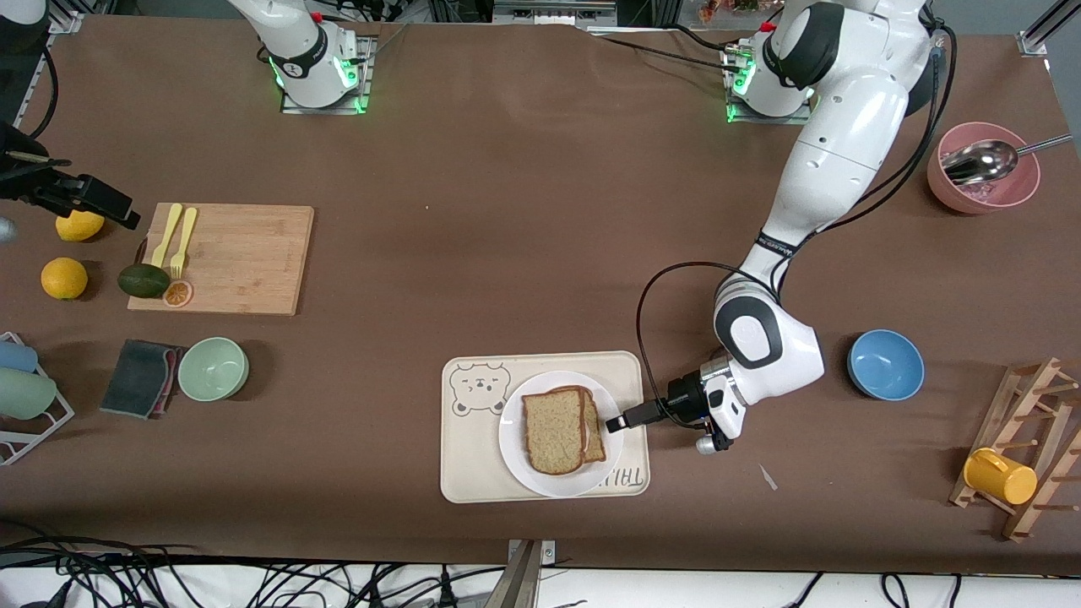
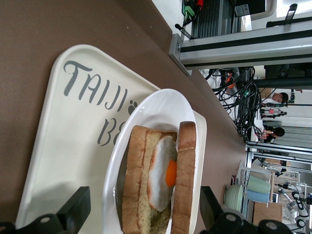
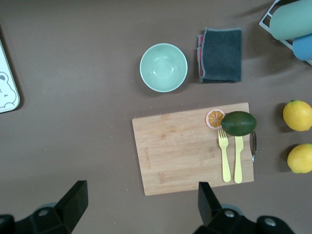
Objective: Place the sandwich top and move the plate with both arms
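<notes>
1. Sandwich top (image 1: 554, 431), a speckled tan slice with a darker crust, lies on a lower slice bearing a fried egg (image 2: 163, 173); the two are offset, so the lower slice's edge shows toward the left arm's end
2. In the left wrist view the top slice and the lower slice gape on the gripper's side, with the egg white and orange yolk showing between them
3. The stacked slices rest on the plate (image 1: 515, 443), which is round and white
4. The plate sits on a cream tray (image 1: 464, 456) printed with a bear face and grey lettering, near the table edge closest to the front camera
5. Left gripper (image 1: 615, 422) is low beside the plate's rim on the left arm's side, pointing at the sandwich; its fingers (image 2: 75, 209) stand apart with the sandwich end between them, gripping nothing
6. Right gripper (image 1: 127, 215) hangs at the right arm's end of the table, just beside a wooden cutting board (image 1: 245, 257) and over a lemon (image 1: 78, 225), waiting; its fingers (image 3: 73, 202) are spread wide and empty
7. On the board lie a yellow fork and knife, an avocado (image 1: 143, 280) and an orange slice (image 1: 177, 293)
8. A second lemon (image 1: 64, 278) lies just beside the board
9. A green bowl (image 1: 213, 368) and a dark cloth (image 1: 139, 377) lie nearer the front camera than the board
10. A blue bowl (image 1: 885, 364) sits toward the left arm's end of the table
</notes>
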Robot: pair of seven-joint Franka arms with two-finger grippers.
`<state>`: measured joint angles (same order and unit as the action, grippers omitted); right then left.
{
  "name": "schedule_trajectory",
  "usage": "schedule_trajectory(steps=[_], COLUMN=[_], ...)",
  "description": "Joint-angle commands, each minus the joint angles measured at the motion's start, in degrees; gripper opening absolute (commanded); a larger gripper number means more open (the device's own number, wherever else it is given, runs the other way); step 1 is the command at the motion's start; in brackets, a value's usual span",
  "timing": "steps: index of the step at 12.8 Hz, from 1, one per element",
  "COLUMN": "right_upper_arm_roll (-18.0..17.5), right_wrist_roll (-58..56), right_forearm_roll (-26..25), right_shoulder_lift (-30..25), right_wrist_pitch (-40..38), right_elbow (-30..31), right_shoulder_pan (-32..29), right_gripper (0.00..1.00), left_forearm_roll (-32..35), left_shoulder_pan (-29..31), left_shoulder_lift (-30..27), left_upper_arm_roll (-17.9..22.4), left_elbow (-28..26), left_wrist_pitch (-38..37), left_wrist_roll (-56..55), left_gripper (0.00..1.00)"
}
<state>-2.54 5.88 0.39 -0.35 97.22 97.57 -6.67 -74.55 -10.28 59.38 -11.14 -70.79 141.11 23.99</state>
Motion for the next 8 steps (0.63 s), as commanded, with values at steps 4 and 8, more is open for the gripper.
schedule_trajectory(steps=[4,8], right_upper_arm_roll=[-0.8,-0.8], right_wrist_roll=[-0.1,0.0], right_forearm_roll=[-1.3,-1.1], right_shoulder_lift=[2.6,2.6], right_wrist_pitch=[-1.1,-6.3], right_elbow=[-4.1,-4.0], right_shoulder_pan=[0.1,0.2], right_gripper=[1.0,1.0], left_forearm_roll=[12.1,34.3], left_shoulder_pan=[-0.3,-0.6], left_shoulder_lift=[-6.3,-10.3], left_upper_arm_roll=[2.5,4.5], left_elbow=[-0.5,-1.1], left_wrist_pitch=[-0.7,-0.8], left_wrist_roll=[-15.0,-32.6], left_gripper=[1.0,1.0])
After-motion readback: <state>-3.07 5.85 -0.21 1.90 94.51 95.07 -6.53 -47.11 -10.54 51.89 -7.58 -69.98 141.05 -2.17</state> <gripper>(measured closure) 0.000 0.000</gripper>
